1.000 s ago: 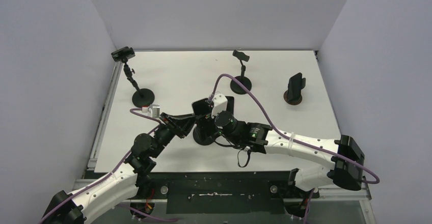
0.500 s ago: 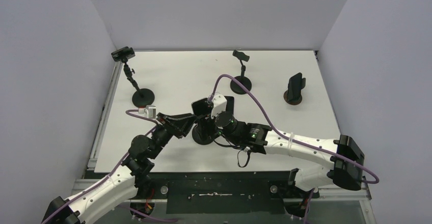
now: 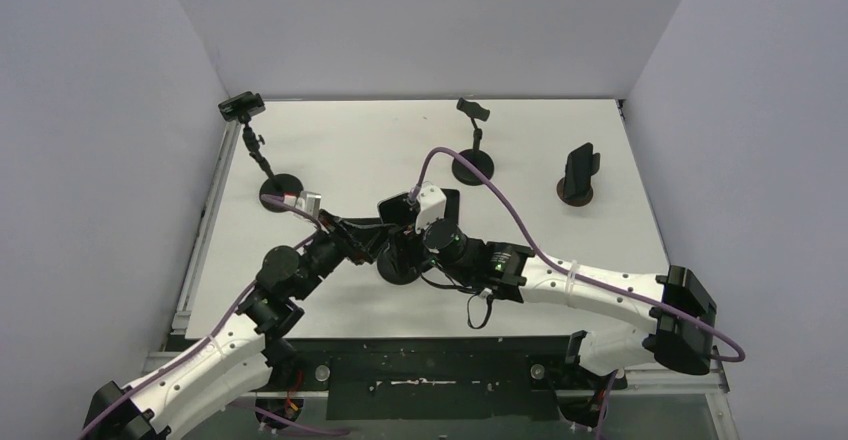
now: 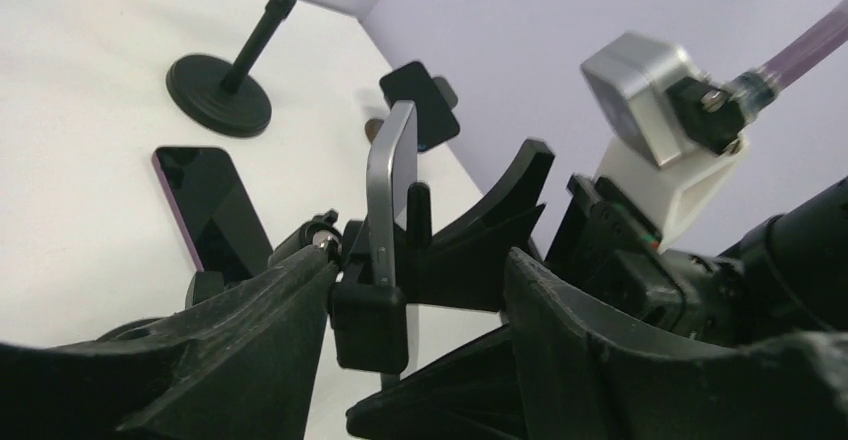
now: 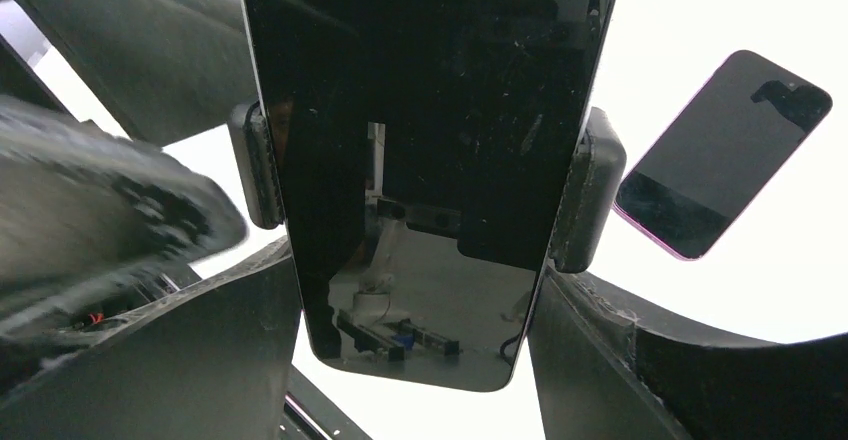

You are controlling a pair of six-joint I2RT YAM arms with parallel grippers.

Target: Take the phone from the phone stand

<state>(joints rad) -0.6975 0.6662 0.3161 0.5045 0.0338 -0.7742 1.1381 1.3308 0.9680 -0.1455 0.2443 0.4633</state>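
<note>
A black phone (image 5: 420,130) stands upright in the side clamps of a black phone stand (image 5: 590,190) at mid table (image 3: 398,265). In the left wrist view the phone (image 4: 392,185) shows edge-on with a silver rim. My right gripper (image 5: 415,295) has its fingers (image 5: 190,360) pressed against both edges of the phone's lower end, just under the clamps. My left gripper (image 4: 420,260) is open and straddles the stand's clamp (image 4: 370,325). Its left finger (image 4: 240,340) touches the clamp, and the right finger stands apart from it.
A purple-edged phone (image 5: 722,155) lies flat on the table just behind the stand (image 3: 452,200). Two empty stands are at the back left (image 3: 275,188) and back middle (image 3: 472,167). A short stand holding a dark phone (image 3: 578,173) is at the back right.
My left gripper has opened until its fingers straddle the stand's clamp. The right gripper and the phone have stayed in place.
</note>
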